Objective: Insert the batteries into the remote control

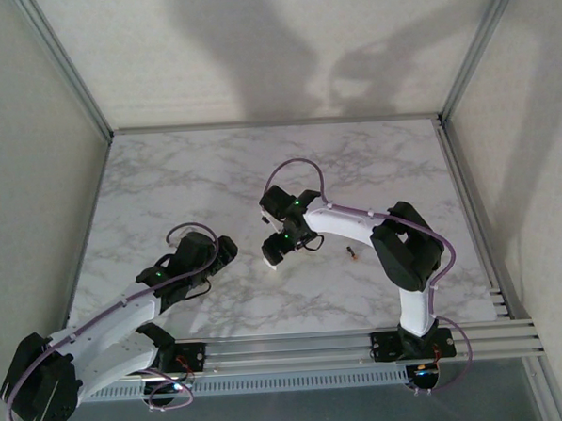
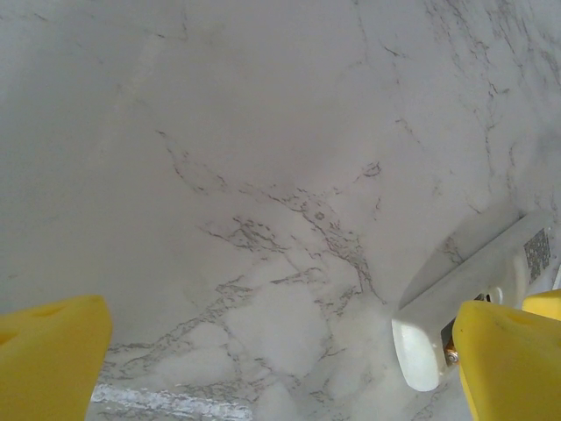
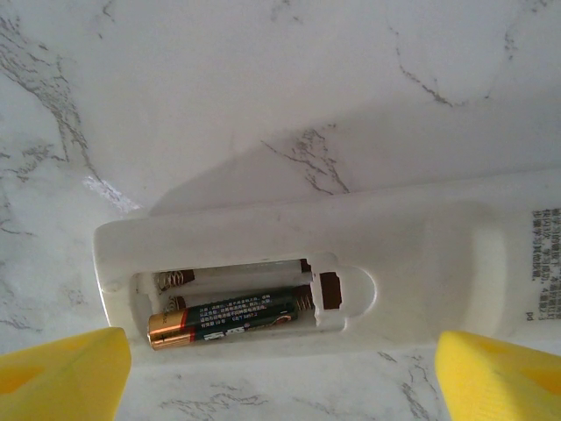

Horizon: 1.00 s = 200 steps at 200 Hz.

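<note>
A: Top external view, read from the left: the left pincer (image 1: pixel 219 253) is being held wide open with nothing in it, just beside the remote control (image 1: pixel 271 256), which is lying back-up near the middle of the worktop (image 1: pixel 166 179).

B: And what is being carried inside the remote?

A: In the right wrist view its compartment (image 3: pixel 254 303) is standing uncovered. One battery (image 3: pixel 230 321) is sitting in the near slot, coppery end to the left. The far slot (image 3: pixel 232 279) is lying empty, its spring (image 3: pixel 173 281) exposed.

B: The right pincer?

A: The right pincer (image 3: pixel 280 375) is being hovered over the compartment, jaws spread wide, nothing gripped. Further right, the second battery (image 1: pixel 352 254) is lying loose on the worktop, apart from the remote.

B: Then that cell is probably what is being gone for. It is best pinched across its middle, pushed against the spring first, then pressed flat, likely reversed to its neighbour.
</note>
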{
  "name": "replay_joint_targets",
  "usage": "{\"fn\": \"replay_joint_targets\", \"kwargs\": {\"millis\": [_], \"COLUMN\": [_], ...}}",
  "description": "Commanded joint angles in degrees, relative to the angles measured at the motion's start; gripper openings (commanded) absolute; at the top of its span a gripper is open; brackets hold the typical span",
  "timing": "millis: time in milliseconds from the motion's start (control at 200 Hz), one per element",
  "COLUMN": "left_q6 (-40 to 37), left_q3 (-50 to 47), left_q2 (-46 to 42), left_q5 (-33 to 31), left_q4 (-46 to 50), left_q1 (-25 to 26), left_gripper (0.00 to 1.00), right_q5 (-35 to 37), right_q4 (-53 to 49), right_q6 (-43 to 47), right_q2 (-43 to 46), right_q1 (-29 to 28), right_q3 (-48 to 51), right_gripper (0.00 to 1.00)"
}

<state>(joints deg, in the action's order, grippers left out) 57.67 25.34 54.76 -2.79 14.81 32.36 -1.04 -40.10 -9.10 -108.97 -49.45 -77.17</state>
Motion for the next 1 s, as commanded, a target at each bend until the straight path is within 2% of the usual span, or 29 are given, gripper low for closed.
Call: {"fn": "replay_joint_targets", "kwargs": {"millis": [0, 355, 726, 996], "left_q6": [-0.6, -0.6, -0.5, -0.5], "left_q3": [0.3, 0.2, 0.1, -0.1], "left_q2": [0.0, 0.3, 0.3, 0.0], "left_q5": [0.1, 0.0, -0.1, -0.2], "left_q4": [-0.6, -0.7, -0.5, -0.3], "left_q1": [-0.6, -0.5, -0.5, -0.6], "left_gripper": [1.0, 0.99, 1.0, 0.99], "right_q5": [1.1, 2.3, 1.1, 1.7], "right_q4": [-0.7, -0.5, -0.3, 0.1], "right_q6": [0.7, 0.4, -0.7, -1.3], "right_q2": [-0.5, -1.2, -2.1, -2.6], "right_q1": [-0.6, -0.7, -1.1, -1.9], "right_q3": [-0.4, 0.5, -0.4, 0.2], "right_gripper": [0.91, 0.89, 0.93, 0.92]}}
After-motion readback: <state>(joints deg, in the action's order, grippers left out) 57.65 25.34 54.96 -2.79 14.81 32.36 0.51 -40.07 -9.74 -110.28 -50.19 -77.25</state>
